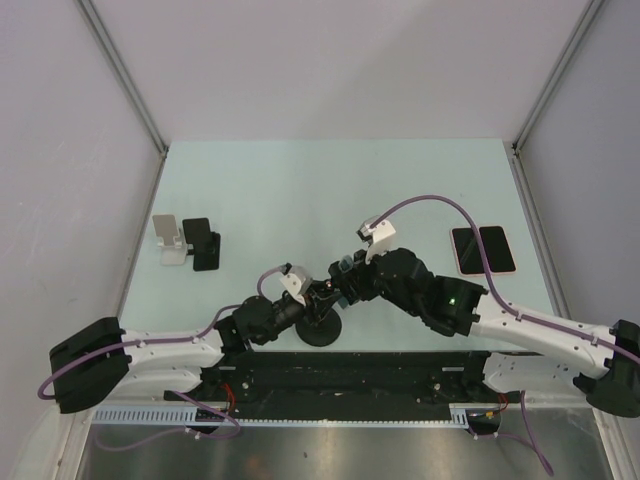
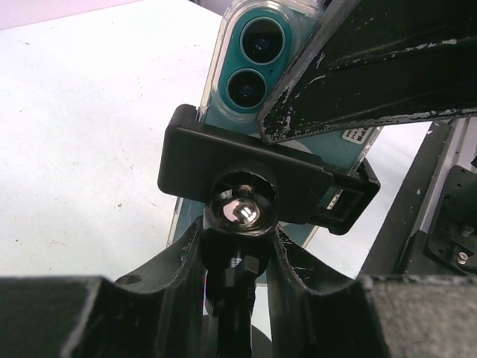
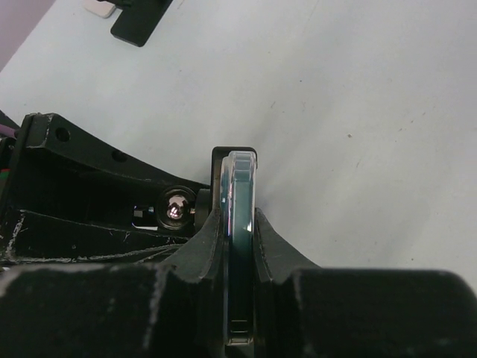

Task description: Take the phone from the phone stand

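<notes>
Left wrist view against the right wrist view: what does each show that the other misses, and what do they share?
Only the left wrist view: the phone's back with its two lenses, and the left gripper closed on the phone stand's neck. Only the right wrist view: the phone edge-on between the right gripper's two fingers, and a black object far across the table. Both: the phone, the stand's clamp and ball joint.

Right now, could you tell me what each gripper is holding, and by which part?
The right gripper pinches the teal phone across its front and back faces. The left gripper clasps the black phone stand by its stem below the ball joint.
</notes>
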Robot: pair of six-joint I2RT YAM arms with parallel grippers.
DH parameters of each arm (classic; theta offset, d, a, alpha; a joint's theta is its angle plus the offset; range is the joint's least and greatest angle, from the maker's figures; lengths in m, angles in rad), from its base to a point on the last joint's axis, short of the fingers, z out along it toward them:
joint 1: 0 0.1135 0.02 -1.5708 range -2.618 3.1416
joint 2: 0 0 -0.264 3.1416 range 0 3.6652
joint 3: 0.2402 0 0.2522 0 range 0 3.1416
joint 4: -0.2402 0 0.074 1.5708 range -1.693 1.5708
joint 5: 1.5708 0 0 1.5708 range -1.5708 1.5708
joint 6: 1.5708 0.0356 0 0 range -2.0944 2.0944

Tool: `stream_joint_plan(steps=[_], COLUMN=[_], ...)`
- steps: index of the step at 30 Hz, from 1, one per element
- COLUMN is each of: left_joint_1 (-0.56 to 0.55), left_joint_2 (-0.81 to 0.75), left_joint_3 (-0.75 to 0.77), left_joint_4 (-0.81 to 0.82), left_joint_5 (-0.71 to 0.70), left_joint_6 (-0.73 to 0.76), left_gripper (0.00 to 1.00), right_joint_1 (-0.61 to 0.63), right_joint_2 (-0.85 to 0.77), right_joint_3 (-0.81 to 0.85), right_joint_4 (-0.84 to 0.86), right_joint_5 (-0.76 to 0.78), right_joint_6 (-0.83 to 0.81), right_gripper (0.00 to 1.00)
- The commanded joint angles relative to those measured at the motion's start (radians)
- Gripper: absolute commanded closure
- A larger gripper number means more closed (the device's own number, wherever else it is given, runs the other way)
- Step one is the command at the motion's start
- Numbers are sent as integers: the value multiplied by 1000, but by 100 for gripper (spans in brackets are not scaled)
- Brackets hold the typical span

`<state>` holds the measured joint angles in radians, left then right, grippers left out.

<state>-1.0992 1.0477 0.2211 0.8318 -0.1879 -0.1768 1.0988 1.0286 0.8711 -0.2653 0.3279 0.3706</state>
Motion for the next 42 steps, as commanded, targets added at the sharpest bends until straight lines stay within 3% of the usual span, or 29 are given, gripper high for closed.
stream_joint_plan(steps=[1,2,3,6,10,18,21,25,28,31,36,42], left_joint_1=[78,78,78,78,72,41,36,30,29,29,36,102], left_joint_2=[-6,3,9,0,-60,-184,-143,-5,78,110,114,107], left_joint_3=[-31,-28,-25,-11,-14,-48,-40,4,50,86,95,133], left_joint_4=[-27,-14,-13,-10,-10,-34,-45,-54,-56,-57,-60,-74], left_joint_5=[-256,-242,-211,-158,-143,-171,-153,-122,-130,-128,-229,-239], left_joint_6=[5,11,28,42,34,77,69,51,39,27,23,11], left_gripper=[100,100,81,41,20,17,16,15,16,17,23,25], right_joint_1=[16,19,18,21,24,29,30,36,39,41,42,41], right_joint_2=[-9,-6,-2,17,41,74,88,93,76,45,-8,-25], right_joint_3=[97,100,100,103,103,103,103,103,103,103,103,103], right_joint_4=[-134,-129,-111,-69,-9,24,28,41,51,41,-5,-48], right_joint_5=[194,204,223,252,267,417,421,378,329,292,206,56], right_joint_6=[-33,-32,-33,-61,-81,-32,-12,-22,-41,-44,-45,-55], right_gripper=[100,100,100,100,100,100,86,54,38,30,26,25])
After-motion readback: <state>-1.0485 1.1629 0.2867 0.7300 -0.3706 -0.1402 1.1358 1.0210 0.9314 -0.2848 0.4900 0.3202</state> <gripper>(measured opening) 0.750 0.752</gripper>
